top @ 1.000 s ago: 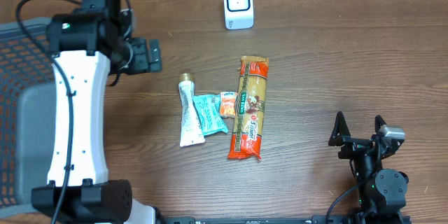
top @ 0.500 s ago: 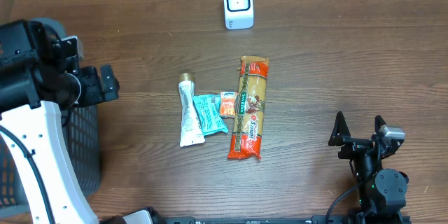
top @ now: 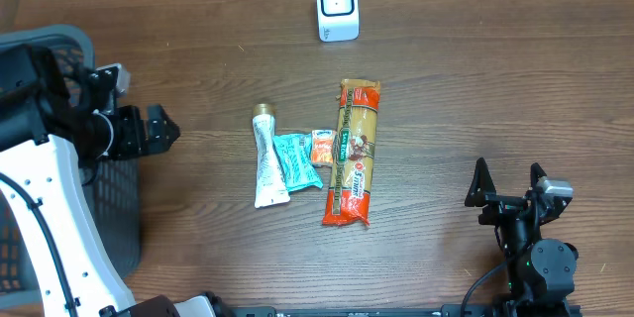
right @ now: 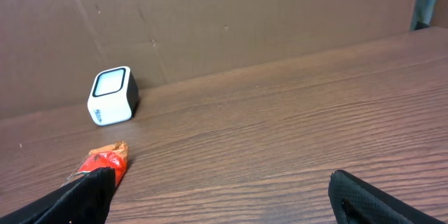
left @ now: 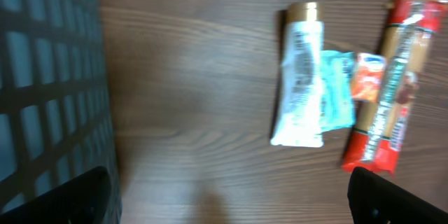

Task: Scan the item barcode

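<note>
At the far left stands a dark basket (top: 40, 45); just beside it the left gripper (top: 164, 129) hovers with its jaws wide and nothing between them. In the middle of the table (top: 446, 79) lie the items, well apart from both grippers: a white tube (top: 266, 163), a teal packet (top: 296, 161) against it, a small orange packet (top: 322, 147), then a long spaghetti pack (top: 355, 154); the white scanner (top: 337, 7) stands behind them. At the right, the right gripper (top: 507, 184) sits low, jaws wide, holding nothing.

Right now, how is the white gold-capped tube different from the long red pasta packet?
The white gold-capped tube is shorter and pale; the long red pasta packet is longer and bright. The tube lies left of the small sachets, the packet right. Both lie flat.
</note>
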{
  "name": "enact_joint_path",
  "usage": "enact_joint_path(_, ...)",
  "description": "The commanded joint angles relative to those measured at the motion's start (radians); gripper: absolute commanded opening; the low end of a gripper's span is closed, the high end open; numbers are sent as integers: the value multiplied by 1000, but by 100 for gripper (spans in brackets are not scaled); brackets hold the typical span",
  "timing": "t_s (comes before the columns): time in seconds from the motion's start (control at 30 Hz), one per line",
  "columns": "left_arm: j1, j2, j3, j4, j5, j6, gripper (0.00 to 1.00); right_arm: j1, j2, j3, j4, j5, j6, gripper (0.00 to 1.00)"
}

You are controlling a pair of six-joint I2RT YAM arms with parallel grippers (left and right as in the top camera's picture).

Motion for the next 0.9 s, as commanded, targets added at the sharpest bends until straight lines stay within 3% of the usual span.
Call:
enact_joint_path(0.0,54,-10,2,6,-170,-26,100,0,-10,18,-9,18,-6,100)
enact_joint_path(0.2,67,-10,2,54,-283,13,100,0,-10,18,-9,18,-6,100)
enact_joint_path(0.43,66,-10,2,100,-280,57,100,0,-10,18,-9,18,-6,100)
enact_joint_path(0.53,49,-10,2,105,-196,65,98,0,-10,18,-9,18,-6,100)
enact_joint_path(0.63,-10,-10,2,105,-106,106,99,0,-10,18,-9,18,-6,100)
enact_joint_path(0.87,-194,-10,2,97,-97,101,100,0,-10,18,-9,18,-6,100)
